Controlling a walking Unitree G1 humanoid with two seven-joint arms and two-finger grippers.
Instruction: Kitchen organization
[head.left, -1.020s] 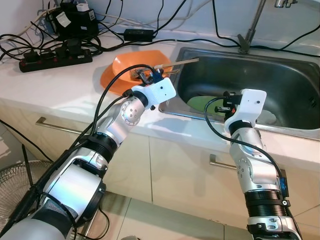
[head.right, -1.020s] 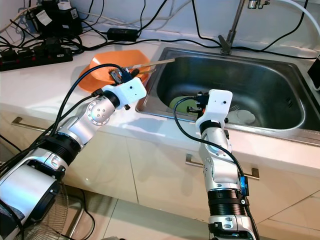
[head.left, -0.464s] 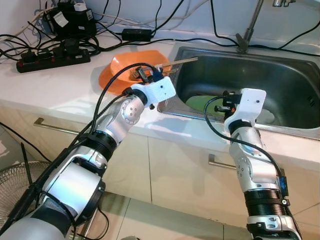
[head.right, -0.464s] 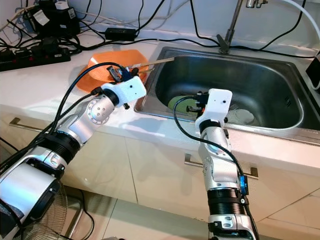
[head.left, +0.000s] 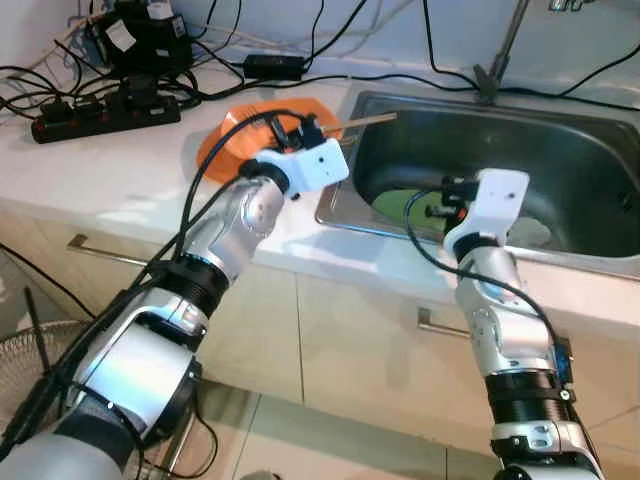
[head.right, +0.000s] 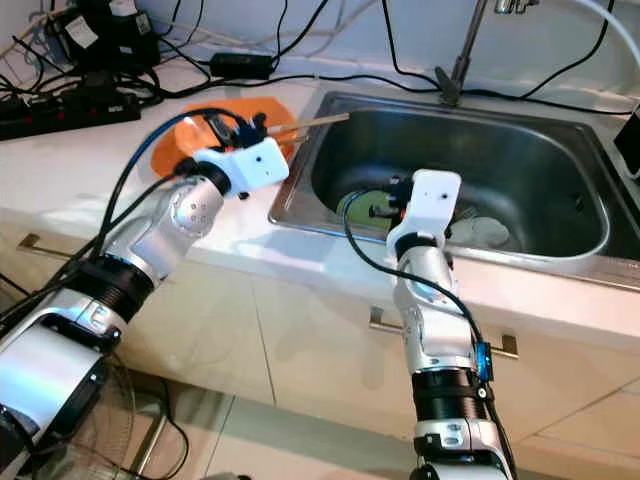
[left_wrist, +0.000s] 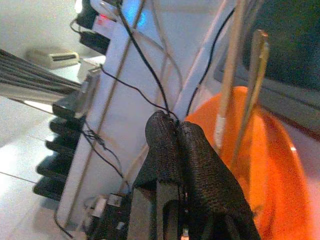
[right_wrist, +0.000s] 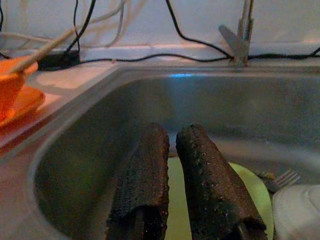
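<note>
The left gripper (left_wrist: 176, 131), fingers pressed together, hovers above the orange bowl (left_wrist: 280, 165); the chopsticks (left_wrist: 245, 75) lie at its 3 o'clock. The right gripper (right_wrist: 172, 150), its fingers slightly parted and holding nothing, hangs over the green plate (right_wrist: 252, 192) in the sink (right_wrist: 280, 105).

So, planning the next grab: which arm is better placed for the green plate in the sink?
Right, probably. The right end effector points into the sink just above the green plate; the left end effector is over the orange bowl.

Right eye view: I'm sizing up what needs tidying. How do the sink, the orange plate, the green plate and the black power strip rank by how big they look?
1. Sink, clearly largest.
2. Orange plate.
3 and 4. Green plate and black power strip: unsure. The right arm hides much of the plate, and the picture's edge cuts off the strip.
</note>
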